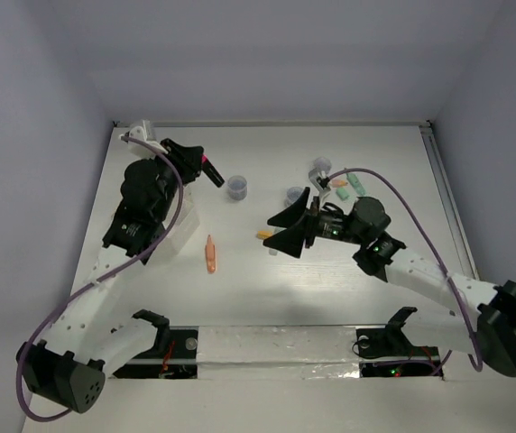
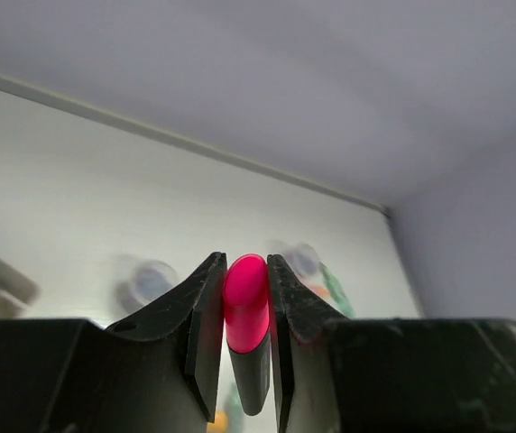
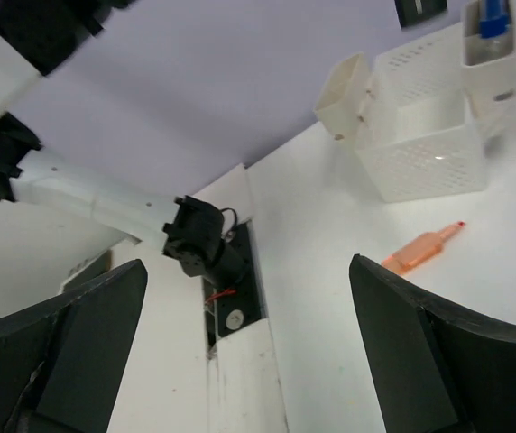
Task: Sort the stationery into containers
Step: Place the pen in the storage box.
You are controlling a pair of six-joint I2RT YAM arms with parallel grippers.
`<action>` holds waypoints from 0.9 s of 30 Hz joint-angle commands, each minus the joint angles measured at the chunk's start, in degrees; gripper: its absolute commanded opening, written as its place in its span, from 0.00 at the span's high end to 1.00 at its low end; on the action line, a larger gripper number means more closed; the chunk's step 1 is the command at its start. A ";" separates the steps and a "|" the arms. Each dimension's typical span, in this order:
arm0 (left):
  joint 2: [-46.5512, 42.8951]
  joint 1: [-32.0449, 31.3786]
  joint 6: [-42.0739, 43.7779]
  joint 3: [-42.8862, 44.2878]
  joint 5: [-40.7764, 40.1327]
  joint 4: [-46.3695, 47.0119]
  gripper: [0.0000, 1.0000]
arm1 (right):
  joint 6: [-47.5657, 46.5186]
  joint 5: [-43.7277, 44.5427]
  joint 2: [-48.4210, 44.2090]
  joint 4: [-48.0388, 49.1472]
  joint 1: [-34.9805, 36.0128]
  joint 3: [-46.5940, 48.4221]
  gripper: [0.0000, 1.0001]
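The left pincer (image 2: 244, 260) is clamped on the pink-black marker (image 2: 245, 311), which lies lengthwise between the fingers with its black end poking out past the tips. It is held up off the bench (image 1: 267, 289), toward the far left. The bins (image 3: 425, 149) sit back from it toward the arm bases, largely under the left arm in the overhead view. The likely next move is therefore to draw back and down rather than reach forward, and the left arm is plainly the nearer one. Of the bins, a narrow one holds a blue-capped marker (image 3: 492, 23) standing upright. What the larger perforated bin holds cannot be made out. An orange marker (image 1: 210, 254) lies on the bench just beside the bins, its long axis running near to far. The right pincer (image 3: 247, 262) is spread wide and holds nothing, well apart from the bins.
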 commanded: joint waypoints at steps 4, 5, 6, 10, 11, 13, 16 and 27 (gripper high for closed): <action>6.76 5.91 9.17 10.46 -18.02 -6.60 1.00 | -9.89 11.78 -8.72 -15.55 -0.15 -3.43 0.00; 7.56 7.22 9.87 12.03 -18.63 -6.95 1.00 | -10.16 12.83 -9.34 -16.17 -0.15 -3.78 0.00; 8.53 10.54 9.88 12.74 -18.81 -7.30 1.00 | -10.34 13.28 -9.78 -16.96 -0.15 -4.39 0.00; 13.62 14.80 11.63 14.42 -22.14 -5.74 1.00 | -9.90 15.30 -11.02 -17.14 -0.15 -5.81 0.00; 14.68 15.58 12.25 15.12 -23.03 -5.46 1.00 | -9.90 15.21 -10.76 -17.32 -0.15 -5.81 0.00; 17.83 16.11 13.56 15.82 -24.61 -4.33 1.00 | -9.90 14.86 -10.05 -18.11 -0.15 -5.11 0.00; 21.26 16.64 15.58 16.09 -27.68 -2.13 1.00 | -9.72 13.81 -8.82 -18.20 -0.15 -4.58 0.00; 31.21 17.87 17.35 16.36 -27.88 5.25 1.00 | -9.63 13.46 -9.00 -17.50 -0.15 -5.28 0.00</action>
